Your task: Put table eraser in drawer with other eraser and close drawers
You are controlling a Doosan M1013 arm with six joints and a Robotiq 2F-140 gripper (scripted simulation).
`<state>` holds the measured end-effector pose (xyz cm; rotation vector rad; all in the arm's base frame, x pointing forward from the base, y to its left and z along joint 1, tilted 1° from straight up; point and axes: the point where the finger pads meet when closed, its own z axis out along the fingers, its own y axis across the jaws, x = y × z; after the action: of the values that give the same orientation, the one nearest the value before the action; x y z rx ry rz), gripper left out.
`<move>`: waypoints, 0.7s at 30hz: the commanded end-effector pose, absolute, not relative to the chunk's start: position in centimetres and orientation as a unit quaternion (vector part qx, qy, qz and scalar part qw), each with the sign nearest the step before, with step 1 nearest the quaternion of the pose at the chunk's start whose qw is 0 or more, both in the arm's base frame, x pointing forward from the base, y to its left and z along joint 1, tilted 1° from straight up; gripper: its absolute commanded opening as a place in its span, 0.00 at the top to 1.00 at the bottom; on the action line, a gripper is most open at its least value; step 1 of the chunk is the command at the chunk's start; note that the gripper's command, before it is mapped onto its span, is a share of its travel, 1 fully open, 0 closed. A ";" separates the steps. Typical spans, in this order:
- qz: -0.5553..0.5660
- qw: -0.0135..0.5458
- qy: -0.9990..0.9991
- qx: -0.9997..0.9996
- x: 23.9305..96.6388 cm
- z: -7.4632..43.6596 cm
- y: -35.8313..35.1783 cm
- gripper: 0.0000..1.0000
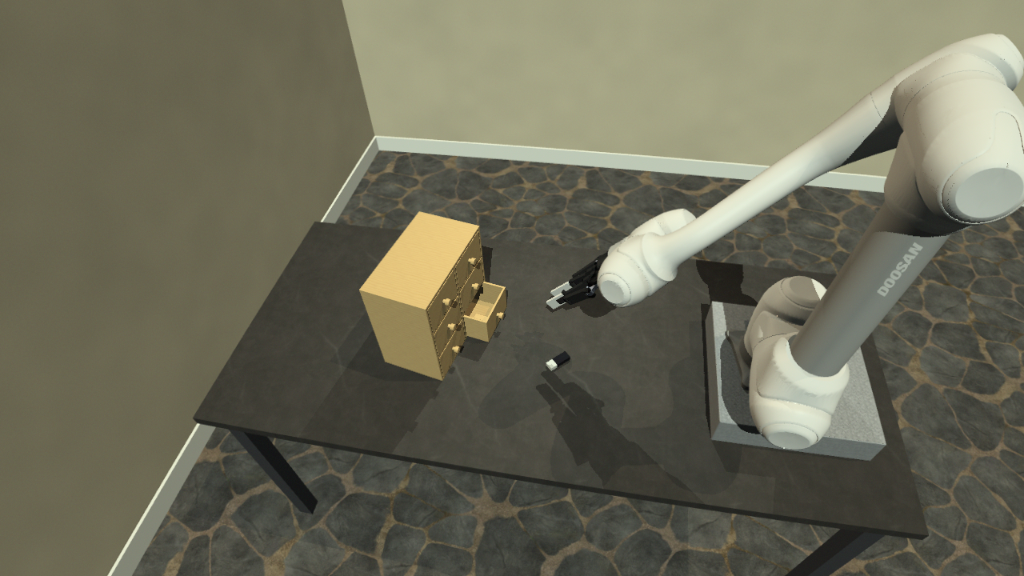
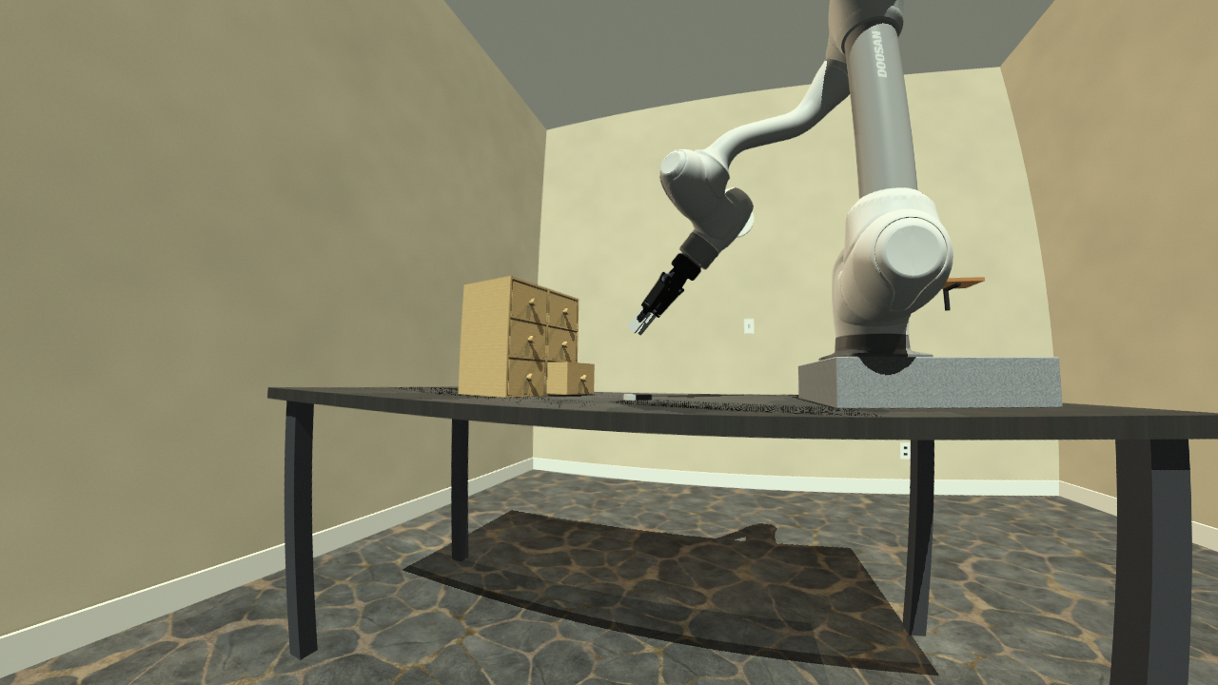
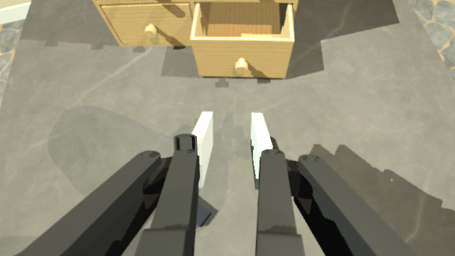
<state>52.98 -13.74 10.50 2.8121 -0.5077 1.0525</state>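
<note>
The small wooden chest (image 1: 404,322) (image 2: 483,341) stands upright on the table. Its bottom drawer (image 1: 478,328) (image 2: 568,379) (image 3: 217,58), in the right column in the wrist view, is pulled partly out; the others look shut. Bare wood shows in the visible part of this drawer; no eraser shows there, and its back is hidden. The loose eraser (image 1: 561,358) (image 2: 637,397) (image 3: 203,214), black with a white end, lies on the table in front of the chest, mostly hidden behind a finger in the wrist view. My gripper (image 1: 552,298) (image 2: 641,330) (image 3: 232,129) is partly open and empty, above the table, tilted down towards the chest.
The arm's grey base block (image 1: 802,447) (image 2: 953,382) stands on the table (image 1: 322,401) (image 2: 723,419) at the end away from the chest. Round knobs stick out from the drawer fronts. The arm's shadow falls across the table near the eraser.
</note>
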 end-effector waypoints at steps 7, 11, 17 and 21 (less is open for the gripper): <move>0.258 0.053 -0.181 0.948 52.0 12.1 -13.1 0.80; 0.211 0.044 -0.184 0.959 51.2 12.9 -12.8 0.80; 0.091 0.021 -0.188 0.978 49.3 15.0 -12.0 0.80; 0.036 0.010 -0.188 0.981 48.5 15.9 -11.7 0.80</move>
<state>49.10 -12.26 15.07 3.0662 -0.5667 0.3578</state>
